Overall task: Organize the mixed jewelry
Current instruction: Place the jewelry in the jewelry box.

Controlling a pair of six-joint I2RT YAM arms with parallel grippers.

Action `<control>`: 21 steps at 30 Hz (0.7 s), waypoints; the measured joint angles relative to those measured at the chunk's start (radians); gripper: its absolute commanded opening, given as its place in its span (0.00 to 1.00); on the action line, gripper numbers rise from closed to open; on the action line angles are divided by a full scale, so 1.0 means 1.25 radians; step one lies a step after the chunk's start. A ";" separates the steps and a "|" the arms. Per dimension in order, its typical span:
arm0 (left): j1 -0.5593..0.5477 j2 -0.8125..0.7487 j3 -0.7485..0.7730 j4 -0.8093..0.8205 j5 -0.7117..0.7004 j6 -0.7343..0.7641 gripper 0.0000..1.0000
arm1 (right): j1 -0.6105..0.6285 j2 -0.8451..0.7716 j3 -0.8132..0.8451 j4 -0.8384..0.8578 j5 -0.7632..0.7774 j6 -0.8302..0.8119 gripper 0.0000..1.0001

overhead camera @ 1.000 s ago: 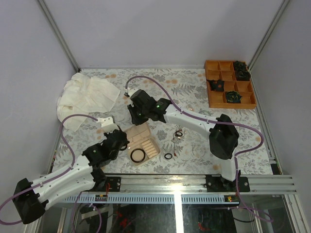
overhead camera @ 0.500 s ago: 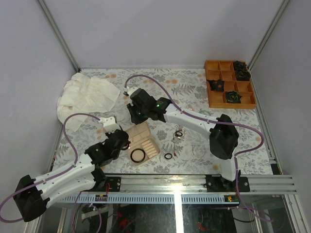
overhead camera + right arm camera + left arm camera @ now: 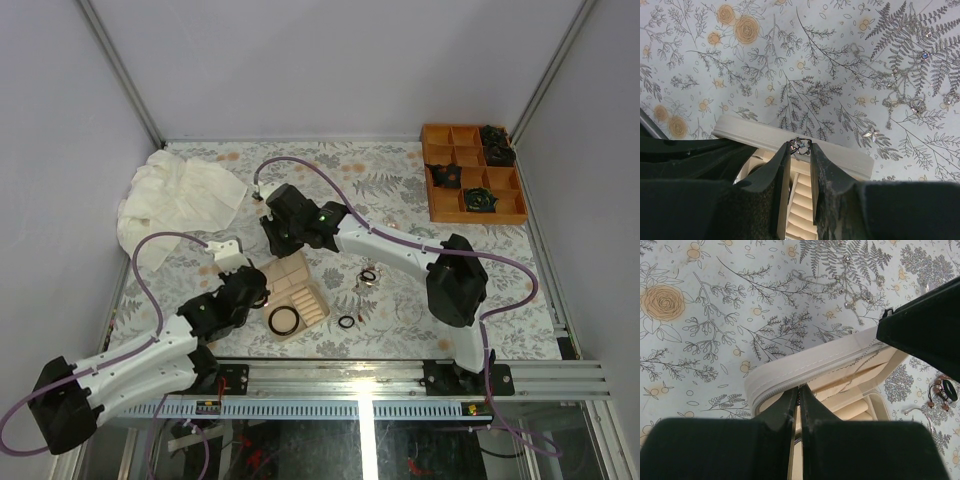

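Two grippers crowd one end of the beige jewelry box [image 3: 300, 287], and the right gripper [image 3: 800, 148] has the action. Its jaws are clenched on a tiny silvery piece [image 3: 800, 144], glinting and knotted-looking, too small to name. That piece hangs right over the box's pale stitched rim, and the ridged cushion rolls lie just on the near side of that rim. I'd judge the drop needs only a short draw inward, not a reach. The box itself sits slantwise on the floral tablecloth [image 3: 740, 75].

The left gripper [image 3: 799, 393] is at the same end of the box, coming from the other side, with its jaws pressed together. Whether anything is pinched there I cannot tell.

Loose on the cloth past the rim lies a thin silvery chain [image 3: 900, 85], made of fine links with small stones. A black ring [image 3: 283, 320], smooth and round, lies at the box's near end, closer to the left arm.
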 measured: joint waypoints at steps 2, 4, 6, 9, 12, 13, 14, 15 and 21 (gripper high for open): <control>0.000 0.005 0.000 0.005 0.000 0.000 0.00 | 0.000 0.000 -0.001 0.002 -0.001 -0.003 0.16; 0.000 0.011 0.000 0.010 0.001 0.000 0.00 | 0.000 0.000 -0.002 0.005 -0.005 -0.006 0.16; 0.000 0.018 0.000 0.014 0.001 0.000 0.00 | 0.000 0.000 -0.002 0.005 -0.007 -0.008 0.16; 0.000 0.025 0.000 0.019 0.001 0.000 0.00 | 0.000 0.000 -0.002 0.005 -0.014 -0.010 0.16; 0.000 0.029 0.000 0.024 0.001 0.000 0.00 | 0.000 0.000 -0.002 0.006 -0.018 -0.013 0.16; 0.000 0.031 0.000 0.027 0.001 0.000 0.00 | 0.000 0.000 -0.002 0.006 -0.019 -0.013 0.16; 0.000 0.033 0.000 0.028 0.001 0.000 0.00 | 0.000 0.000 -0.002 0.007 -0.019 -0.014 0.16; 0.000 0.035 0.000 0.030 0.001 0.000 0.00 | 0.000 0.000 -0.002 0.007 -0.019 -0.015 0.16; 0.000 0.030 0.000 0.029 0.002 0.000 0.00 | 0.000 0.000 -0.002 0.007 -0.019 -0.017 0.16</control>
